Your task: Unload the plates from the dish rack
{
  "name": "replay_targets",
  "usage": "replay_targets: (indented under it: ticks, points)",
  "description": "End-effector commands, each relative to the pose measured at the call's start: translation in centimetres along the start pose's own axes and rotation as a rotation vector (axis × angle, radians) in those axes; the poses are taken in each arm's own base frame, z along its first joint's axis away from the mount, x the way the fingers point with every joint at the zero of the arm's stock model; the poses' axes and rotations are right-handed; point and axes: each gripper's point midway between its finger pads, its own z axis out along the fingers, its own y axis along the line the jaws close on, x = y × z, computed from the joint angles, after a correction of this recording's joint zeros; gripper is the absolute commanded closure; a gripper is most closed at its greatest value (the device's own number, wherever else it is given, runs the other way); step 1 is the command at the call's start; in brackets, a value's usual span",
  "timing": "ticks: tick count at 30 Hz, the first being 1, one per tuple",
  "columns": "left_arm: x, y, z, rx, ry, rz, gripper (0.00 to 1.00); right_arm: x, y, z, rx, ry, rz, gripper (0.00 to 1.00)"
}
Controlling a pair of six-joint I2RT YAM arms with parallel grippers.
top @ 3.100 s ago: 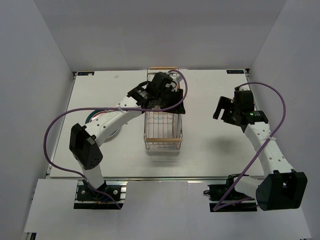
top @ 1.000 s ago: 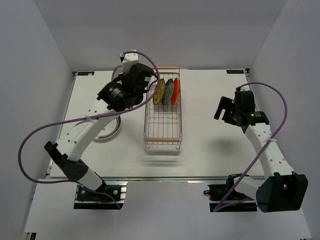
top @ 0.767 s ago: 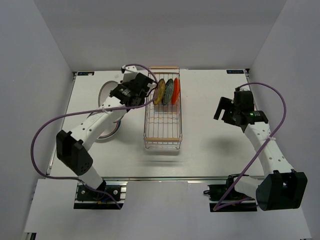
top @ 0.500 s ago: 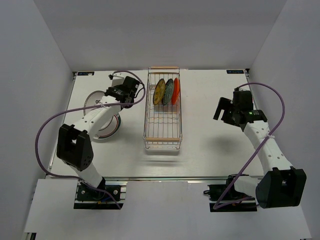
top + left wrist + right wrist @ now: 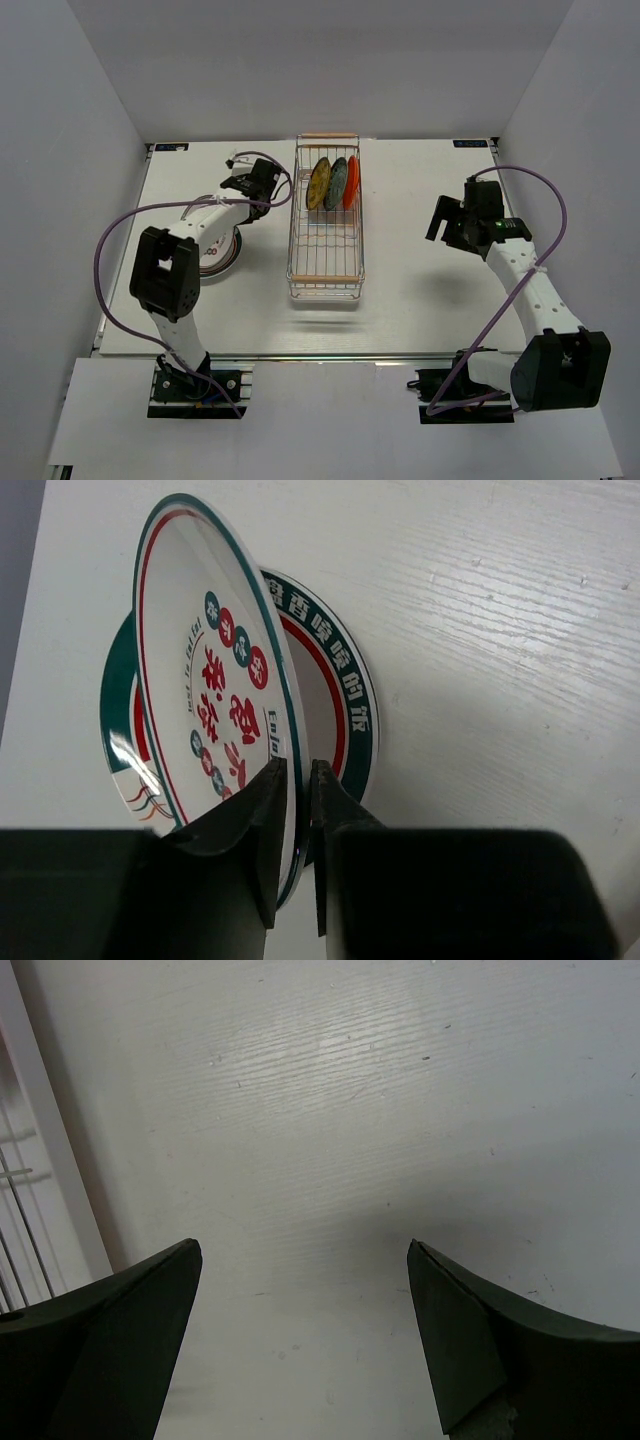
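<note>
The silver wire dish rack stands mid-table and holds three small plates upright at its far end: mustard-yellow, grey-teal and orange-red. My left gripper is shut on the rim of a white plate with red marks and a green rim. It holds the plate tilted over another white plate lying flat on the table, left of the rack. My right gripper is open and empty above bare table, right of the rack.
The rack has a light wooden handle at its far end and another at its near end. The table's left edge runs close to the flat plate. Grey walls enclose the table on three sides.
My left arm has carried the white plate from the rack leftward and down over the plate on the table. The right arm has not moved.
</note>
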Motion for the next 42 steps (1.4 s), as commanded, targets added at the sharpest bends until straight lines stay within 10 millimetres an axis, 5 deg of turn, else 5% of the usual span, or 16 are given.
replay_targets:
  ticks: [1,8,13,19,22,26,30,32,36,39,42]
  points:
    - [-0.9,-0.1,-0.1,0.011,-0.003,-0.028,0.72,-1.7,0.5,-0.8,-0.004,-0.036,0.005,0.11]
    - [0.1,-0.4,0.5,-0.01,0.041,-0.017,0.5,-1.7,0.5,-0.8,0.0,-0.037,0.005,0.11]
    - [-0.1,-0.5,0.0,0.006,0.051,-0.039,0.24,-1.6,0.5,-0.9,-0.004,-0.033,0.008,0.11]
    - [-1.1,0.0,-1.5,0.038,0.04,-0.078,0.12,-1.6,0.6,-1.0,-0.009,-0.032,0.008,0.11]
    - [-2.1,0.6,-2.7,0.05,0.023,-0.122,0.02,-1.7,0.6,-1.1,-0.012,-0.038,0.007,0.11]
    - [-3.6,0.8,-5.2,0.138,0.007,-0.184,0.02,-1.8,0.7,-1.2,-0.017,-0.042,0.007,0.11]
    - [-5.8,1.6,-9.9,0.334,-0.074,-0.292,0.02,-2.3,1.3,-1.7,-0.049,-0.064,0.0,0.11]
    - [-5.1,1.6,-11.4,0.424,-0.076,-0.314,0.02,-2.7,1.8,-2.1,-0.084,-0.092,-0.019,0.11]
    - [-5.8,2.8,-16.2,0.65,-0.214,-0.427,0.02,-4.7,5.2,-4.0,-0.26,-0.16,-0.045,0.11]
    - [-4.0,2.5,-16.8,0.722,-0.201,-0.431,0.02,-7.7,8.6,-6.0,-0.376,-0.212,-0.079,0.11]
    - [-2.8,2.5,-16.9,0.723,-0.164,-0.429,0.02,-8.3,13.0,-6.0,-0.462,-0.187,-0.147,0.11]
